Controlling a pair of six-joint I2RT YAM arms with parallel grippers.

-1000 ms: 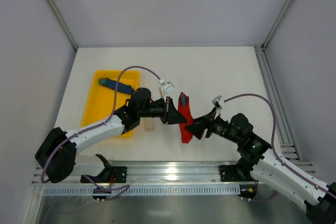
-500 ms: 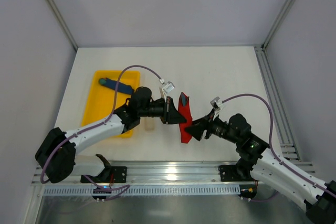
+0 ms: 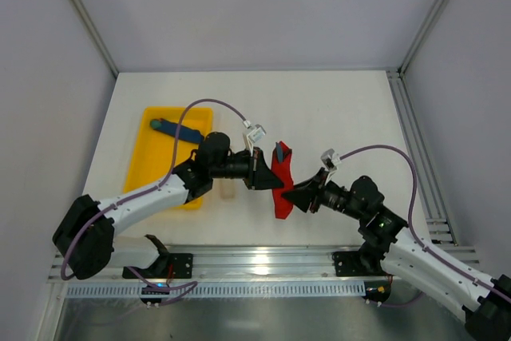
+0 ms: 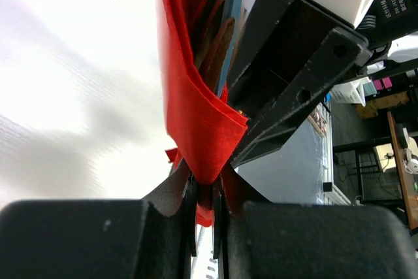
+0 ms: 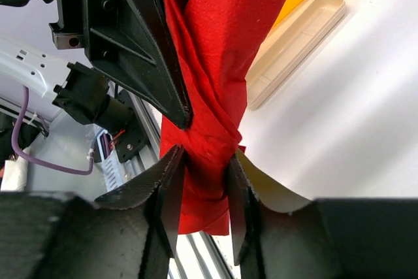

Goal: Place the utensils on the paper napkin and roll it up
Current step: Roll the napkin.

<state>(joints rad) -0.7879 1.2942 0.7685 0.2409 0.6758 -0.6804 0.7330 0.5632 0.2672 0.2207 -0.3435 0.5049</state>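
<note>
Right hand (image 5: 204, 161) and left hand (image 4: 204, 191) pinch the paper napkin (image 3: 279, 175), yellow tray (image 3: 152, 169) nearby.

I work in a robotics lab cell: my white tabletop (image 3: 335, 109) is boxed in by plain grey panels (image 3: 263, 13) at 9, 12 and 3 o'clock, with a slotted aluminium rail (image 3: 263, 259) at 6 o'clock.
</note>
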